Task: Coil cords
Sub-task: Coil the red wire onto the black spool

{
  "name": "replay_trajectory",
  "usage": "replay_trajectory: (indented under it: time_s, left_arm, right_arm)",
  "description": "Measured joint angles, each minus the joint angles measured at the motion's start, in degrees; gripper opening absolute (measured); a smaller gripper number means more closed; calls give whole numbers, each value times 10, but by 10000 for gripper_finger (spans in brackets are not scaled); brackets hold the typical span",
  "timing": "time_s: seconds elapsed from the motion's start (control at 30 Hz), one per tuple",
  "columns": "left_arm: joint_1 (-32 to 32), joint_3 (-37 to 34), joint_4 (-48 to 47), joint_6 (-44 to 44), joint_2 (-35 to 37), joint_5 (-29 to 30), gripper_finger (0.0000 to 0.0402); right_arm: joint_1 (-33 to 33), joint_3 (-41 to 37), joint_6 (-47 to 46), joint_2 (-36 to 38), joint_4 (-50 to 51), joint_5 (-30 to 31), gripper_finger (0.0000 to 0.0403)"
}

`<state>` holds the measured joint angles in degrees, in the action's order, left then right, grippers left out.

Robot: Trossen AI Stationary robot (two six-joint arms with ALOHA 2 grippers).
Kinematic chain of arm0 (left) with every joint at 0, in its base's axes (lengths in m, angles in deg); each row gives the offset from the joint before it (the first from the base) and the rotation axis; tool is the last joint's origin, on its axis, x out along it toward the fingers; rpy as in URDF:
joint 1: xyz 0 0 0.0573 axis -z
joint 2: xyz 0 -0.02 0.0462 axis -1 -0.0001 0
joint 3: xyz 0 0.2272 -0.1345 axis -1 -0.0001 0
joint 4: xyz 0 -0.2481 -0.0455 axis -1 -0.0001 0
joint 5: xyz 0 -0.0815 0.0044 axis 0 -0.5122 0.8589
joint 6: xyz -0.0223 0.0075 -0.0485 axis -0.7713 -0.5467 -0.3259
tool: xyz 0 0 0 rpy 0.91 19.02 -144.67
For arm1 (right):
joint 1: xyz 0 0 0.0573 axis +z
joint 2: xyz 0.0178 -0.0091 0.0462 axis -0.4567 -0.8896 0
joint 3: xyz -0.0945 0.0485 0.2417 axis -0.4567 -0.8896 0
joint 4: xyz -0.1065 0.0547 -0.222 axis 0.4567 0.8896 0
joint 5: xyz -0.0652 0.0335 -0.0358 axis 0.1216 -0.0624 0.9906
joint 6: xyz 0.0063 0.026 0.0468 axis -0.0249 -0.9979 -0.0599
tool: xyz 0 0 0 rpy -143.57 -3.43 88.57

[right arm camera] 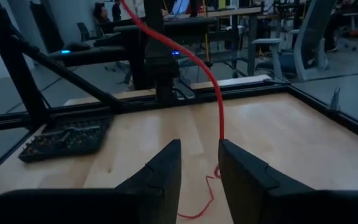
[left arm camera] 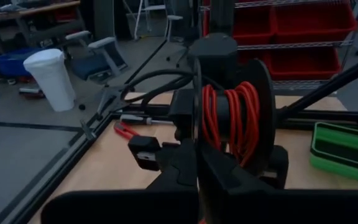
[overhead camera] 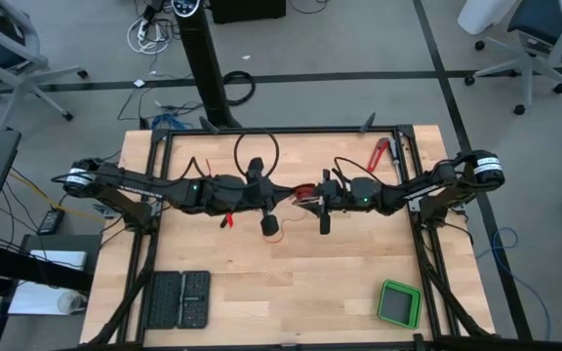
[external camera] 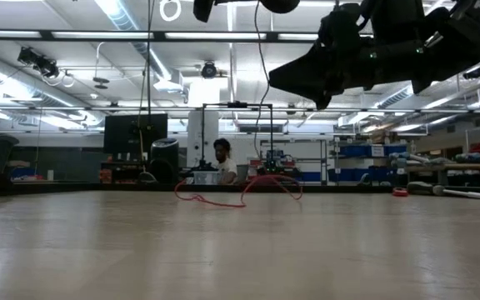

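Table: you had a light wooden top inside a black frame, with both arms reaching in toward its middle.
Left arm: it came in from the left; its left gripper was clamped shut near the table centre, above the surface.
Right arm: it came in from the right; its right gripper hung just beside the left one, fingers parted — nothing gripped between them.
Green box: it sat at the near right corner, well apart from both grippers.
Red wire: you saw it wound in several turns around a black reel between the two grippers; the free length ran down past the right fingers to a loose tail lying on the table.
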<state>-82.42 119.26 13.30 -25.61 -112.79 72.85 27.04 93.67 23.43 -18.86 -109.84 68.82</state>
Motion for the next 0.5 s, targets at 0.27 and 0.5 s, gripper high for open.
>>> replay_trajectory:
  time_s: [0.27,0.5]
  left_arm:
    - [0,0,5,0,0,0,1]
    - [0,0,9,0,0,0,1]
  right_arm:
    - [0,2,15,0,-3,0,105]
    - [0,2,44,0,0,28,104]
